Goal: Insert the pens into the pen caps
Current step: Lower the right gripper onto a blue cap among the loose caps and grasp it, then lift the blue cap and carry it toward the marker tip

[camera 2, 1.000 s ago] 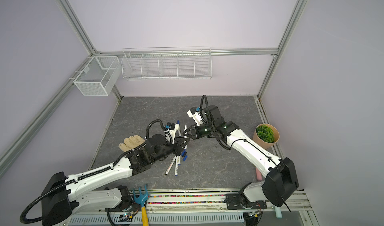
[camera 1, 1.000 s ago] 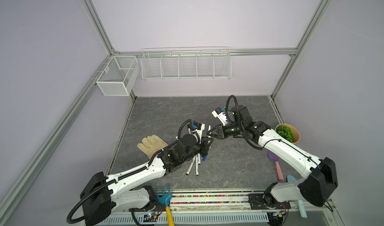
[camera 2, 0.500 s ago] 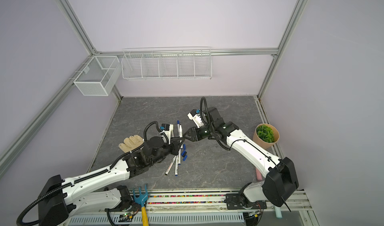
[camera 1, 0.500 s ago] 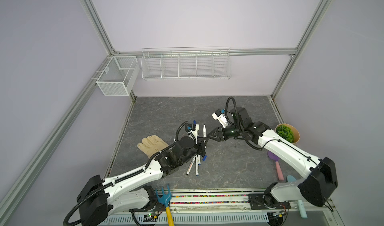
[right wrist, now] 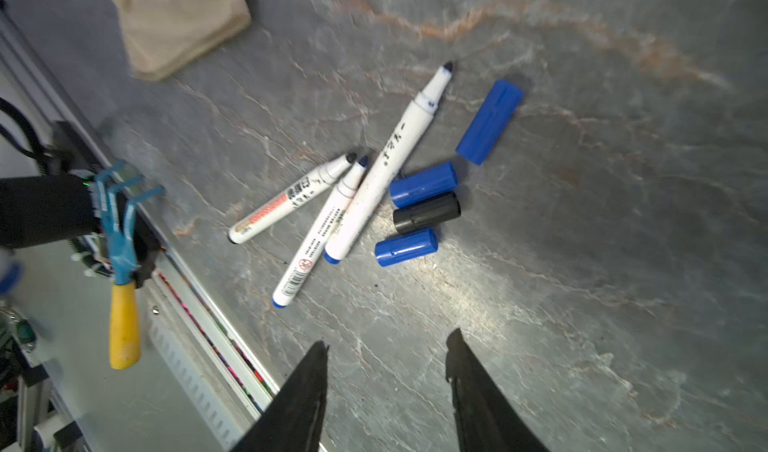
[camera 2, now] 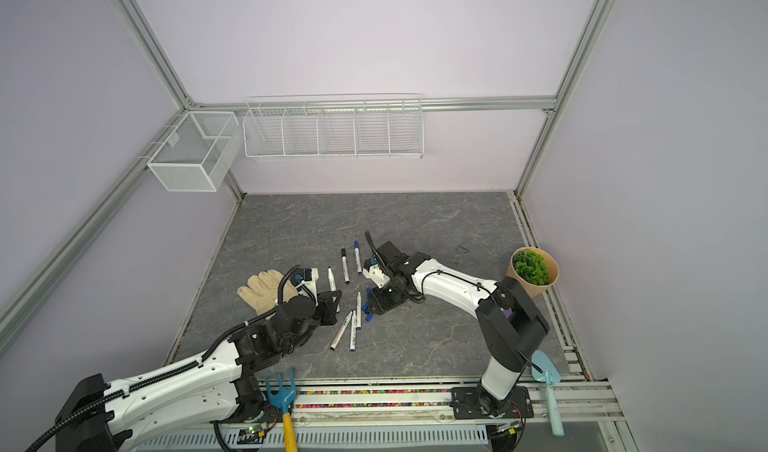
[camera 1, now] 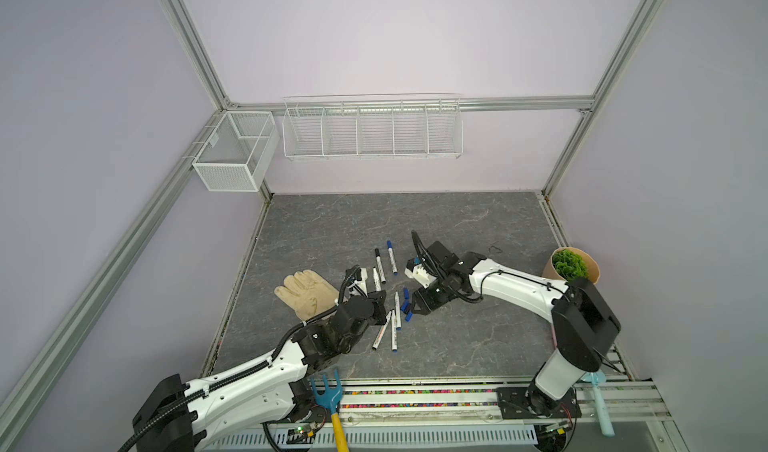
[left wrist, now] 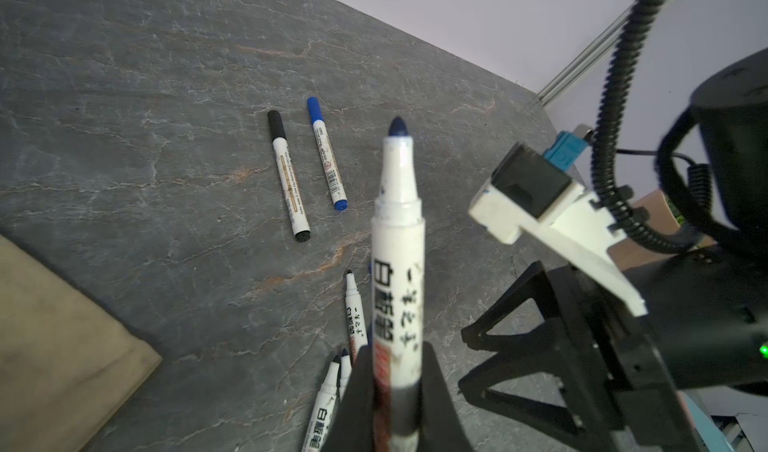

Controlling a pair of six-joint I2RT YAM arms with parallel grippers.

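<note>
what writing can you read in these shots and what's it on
"白板笔": barrel of the pen held in the left gripper; the script beside it is illegible.
Barcode and red prohibition sign, digits too small to read: a loose pen.
Print on the black-capped pen and blue-capped pen: too small to read.

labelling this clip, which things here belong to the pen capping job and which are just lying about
Job: held pen in left hand, three loose pens, four loose caps, two capped pens.
Lying about: glove, garden fork, potted plant, trowel, wire baskets.
</note>
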